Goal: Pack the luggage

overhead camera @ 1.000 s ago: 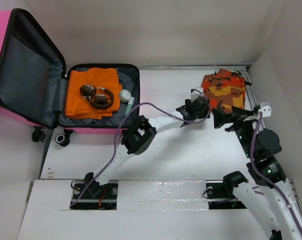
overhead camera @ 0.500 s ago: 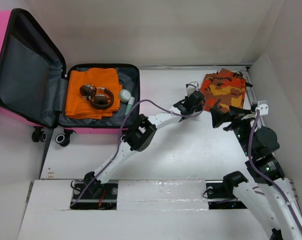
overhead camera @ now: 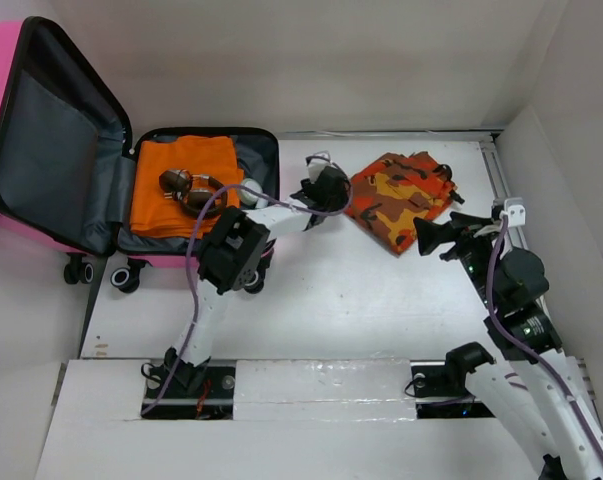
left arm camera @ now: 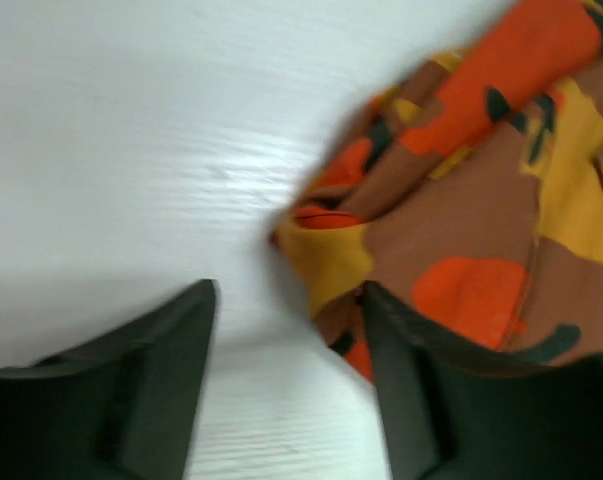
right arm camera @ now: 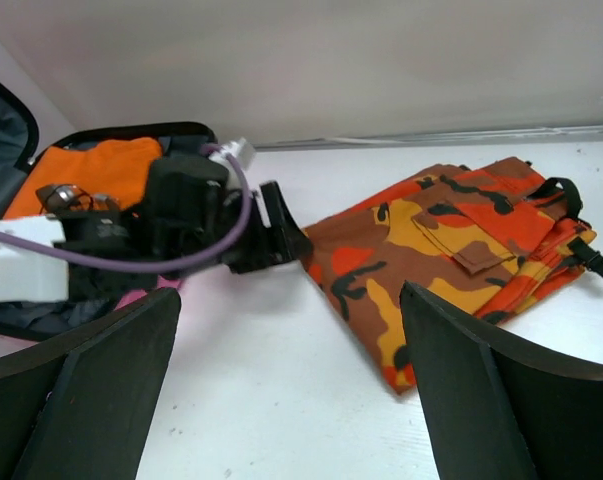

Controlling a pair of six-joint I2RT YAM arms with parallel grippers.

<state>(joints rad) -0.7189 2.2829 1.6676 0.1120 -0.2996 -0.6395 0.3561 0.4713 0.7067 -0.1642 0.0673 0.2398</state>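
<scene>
**Camouflage shorts lie beside the open pink case**

The small hot-pink hard-shell suitcase (overhead camera: 56, 150) with dark grey lining lies open at the far left of the white surface (overhead camera: 361, 290). Its lid is raised, and it holds a folded orange cloth (overhead camera: 176, 160) and brown headphones (overhead camera: 196, 192). Just to its right, the left pincer (left arm camera: 289, 290) has its jaws apart at the left corner of the orange, brown and yellow camouflage shorts (overhead camera: 396, 195), with cloth touching one finger. The right pincer (right arm camera: 291, 292) gapes wide and empty near the shorts' right side.

A white table (overhead camera: 381, 300) carries the open pink luggage (overhead camera: 56, 150) and folded camouflage shorts (overhead camera: 396, 195).
</scene>
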